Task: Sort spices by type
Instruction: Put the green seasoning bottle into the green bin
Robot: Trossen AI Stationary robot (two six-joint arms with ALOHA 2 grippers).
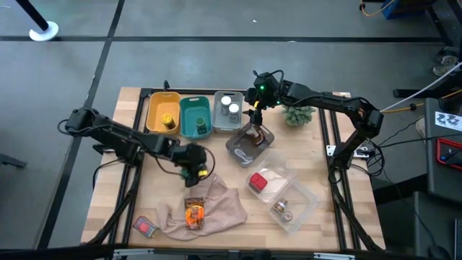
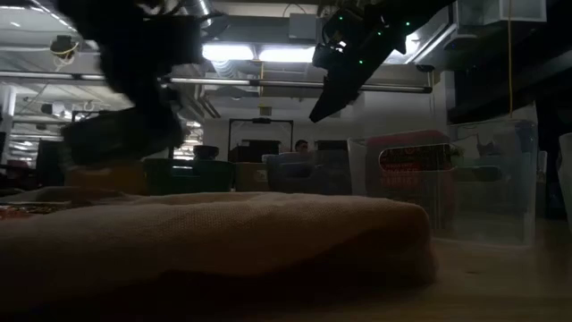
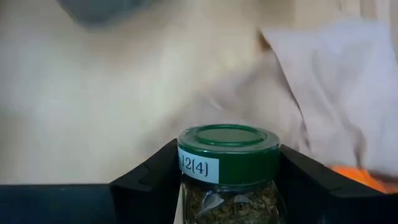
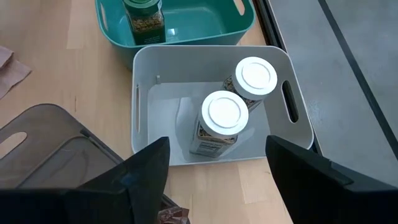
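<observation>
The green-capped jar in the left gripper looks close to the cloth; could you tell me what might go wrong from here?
The left gripper holds the green-capped jar just below its cap, so it could tilt or slip in transit. The beige cloth lies right beside it and could snag. The teal bin already holds one jar, and the right gripper hovers near the bins, so the arms might crowd each other.

Green-lidded herb jar (image 3: 229, 171) upright in left pincer (image 3: 227, 186), two white-capped jars (image 4: 231, 115) in grey bin (image 4: 144, 74)
</observation>
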